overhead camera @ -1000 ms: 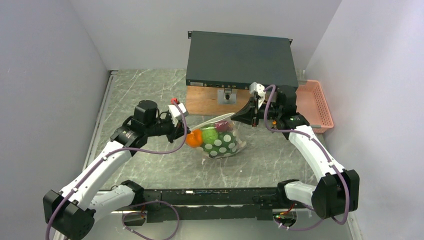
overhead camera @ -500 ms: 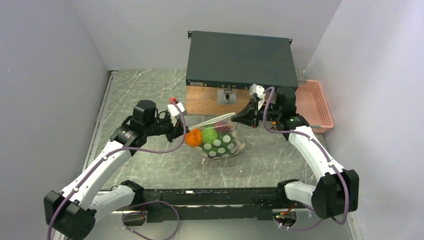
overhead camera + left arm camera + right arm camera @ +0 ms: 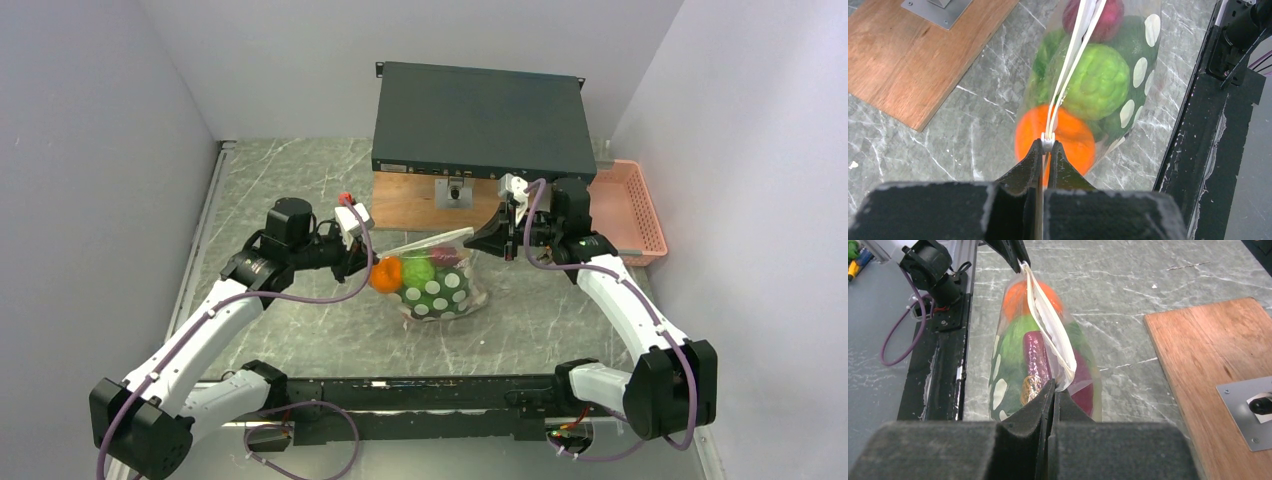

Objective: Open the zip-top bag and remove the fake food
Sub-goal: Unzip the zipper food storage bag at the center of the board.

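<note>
Clear dotted zip-top bag of fake food is being held midway between the table's side edges, left gripper and right gripper pinching opposite seal ends; pulling steadily apart seems wisest.

In the left wrist view the zip-top bag is running off the top edge, cutting the dark red piece short, and the wooden board is leaving by the top left corner. The left gripper is blurring into a dark mass along the bottom. In the right wrist view the right gripper is covering the bag's near end, and small coloured things are being cropped at the top left corner, too small to name. From above, the dark box is hiding the board's back part
</note>
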